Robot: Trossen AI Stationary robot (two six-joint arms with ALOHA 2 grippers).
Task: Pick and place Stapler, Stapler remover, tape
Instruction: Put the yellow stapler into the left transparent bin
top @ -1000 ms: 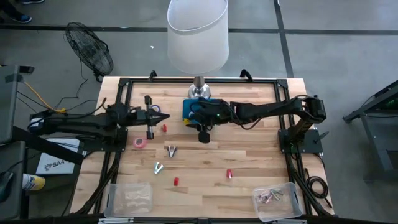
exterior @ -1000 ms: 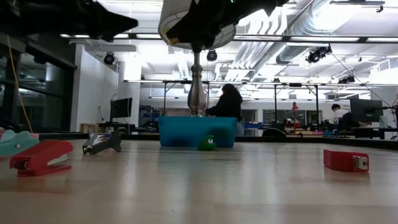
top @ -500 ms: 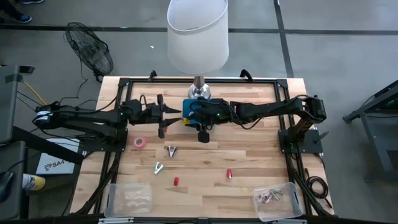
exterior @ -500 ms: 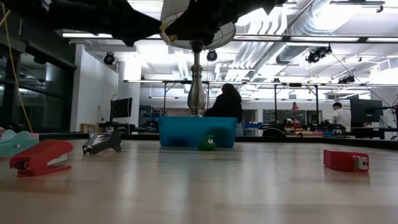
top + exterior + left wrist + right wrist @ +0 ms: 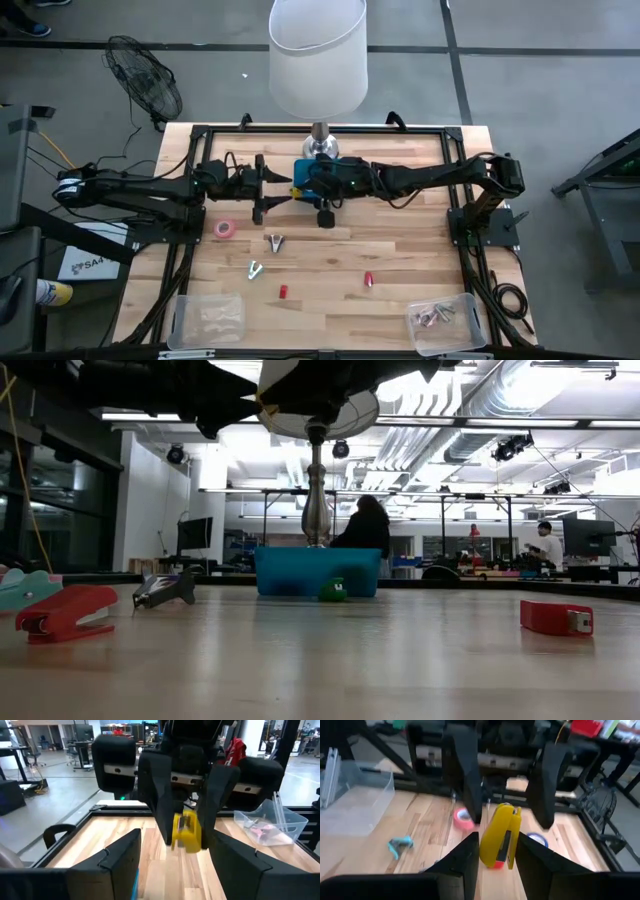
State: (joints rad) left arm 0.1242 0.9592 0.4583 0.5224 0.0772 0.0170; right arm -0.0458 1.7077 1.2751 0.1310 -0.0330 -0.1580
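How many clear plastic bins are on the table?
2. The left clear bin: left corner opposite the lamp; right clear bin: right corner. None seems hidden.

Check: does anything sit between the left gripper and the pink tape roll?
Nothing visible does: only bare wooden table lies between the open left gripper and the pink tape roll.

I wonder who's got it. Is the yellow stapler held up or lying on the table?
Held up: the right gripper pinches the stapler in mid-air; the left gripper is open.
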